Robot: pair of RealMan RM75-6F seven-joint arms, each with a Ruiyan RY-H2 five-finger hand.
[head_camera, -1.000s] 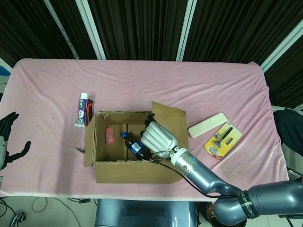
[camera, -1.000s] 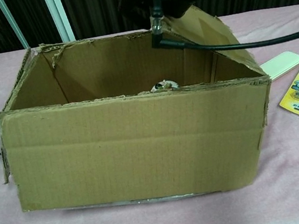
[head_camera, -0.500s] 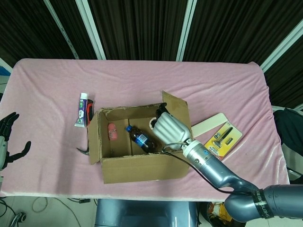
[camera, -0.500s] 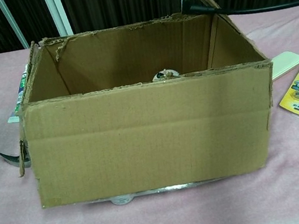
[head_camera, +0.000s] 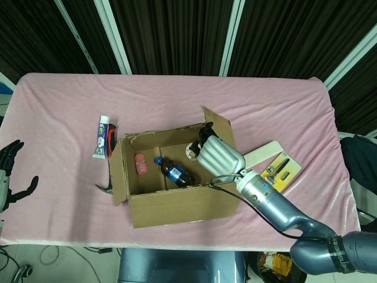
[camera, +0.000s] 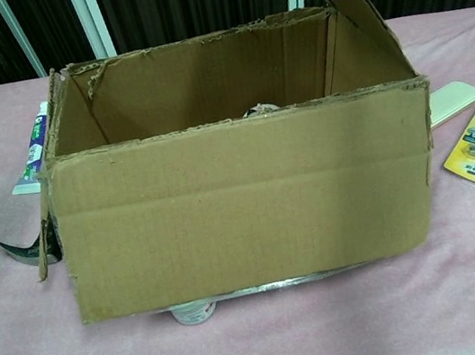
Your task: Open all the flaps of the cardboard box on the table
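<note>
Cataloguing, largest to smallest:

Table [head_camera: 70,100]: pink-clothed; carries everything listed.

Cardboard box [head_camera: 177,206]: sits under and left of the right hand, near the table's front edge. Over the last second it has slid and swung to the right under the hand's push. Top open, bottle and small items visible inside.

Right flap [head_camera: 219,131]: just beyond the hand, touching it; has gone from leaning over the opening to upright, tipping outward. Judged nearly open, not yet folded down.

Right hand [head_camera: 219,154]: black fingers curled together, resting against the flap's inner face at the box's right wall; has moved rightward with the flap. No pinch visible.

Left hand [head_camera: 10,171]: far left at the table edge, well apart from the box, fingers spread, holding nothing, unmoved.

Razor pack [head_camera: 278,172]: right of the hand, near.

Toothpaste tube [head_camera: 103,137]: far left of the hand, beside the box.
</note>
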